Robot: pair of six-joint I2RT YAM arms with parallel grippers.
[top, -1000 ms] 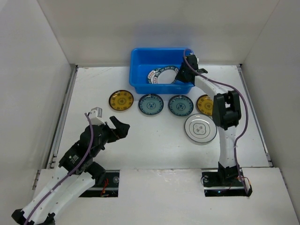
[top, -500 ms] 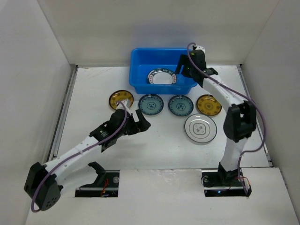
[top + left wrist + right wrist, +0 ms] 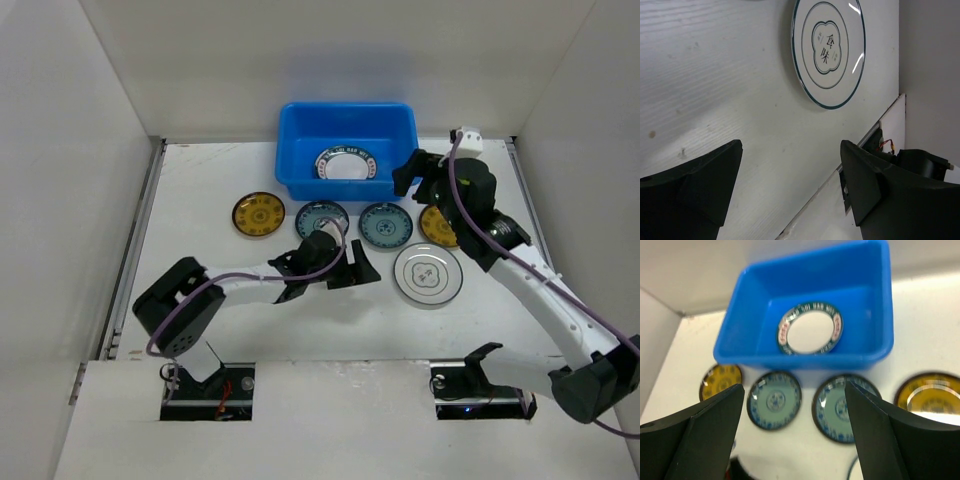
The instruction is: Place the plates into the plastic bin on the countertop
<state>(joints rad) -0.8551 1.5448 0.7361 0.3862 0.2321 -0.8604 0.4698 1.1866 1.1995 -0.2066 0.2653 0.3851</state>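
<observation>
The blue plastic bin (image 3: 296, 150) (image 3: 758, 310) stands at the back of the countertop (image 3: 200, 180). Two stacked white plates with green-and-red rims lie flat inside it. In front of the bin sit a yellow plate (image 3: 258, 214), two teal plates (image 3: 322, 222) (image 3: 385, 224) and a second yellow plate (image 3: 438, 228), partly covered by my right arm. The white centre-marked plate (image 3: 428, 274) (image 3: 829, 50) lies nearer. My left gripper (image 3: 358, 265) (image 3: 790, 165) is open just left of it, holding nothing. My right gripper (image 3: 420, 182) (image 3: 794, 390) hangs open above the row, by the bin's right front corner.
White walls close in the countertop on the left, back and right. The near ledge (image 3: 860, 145) with the arm bases runs on the near side of the left gripper. The right arm's forearm crosses above the right yellow plate.
The right gripper opened, left a rimmed plate flat in the bin and drew back toward the near right. The left arm swept right across the counter to beside the white plate.
</observation>
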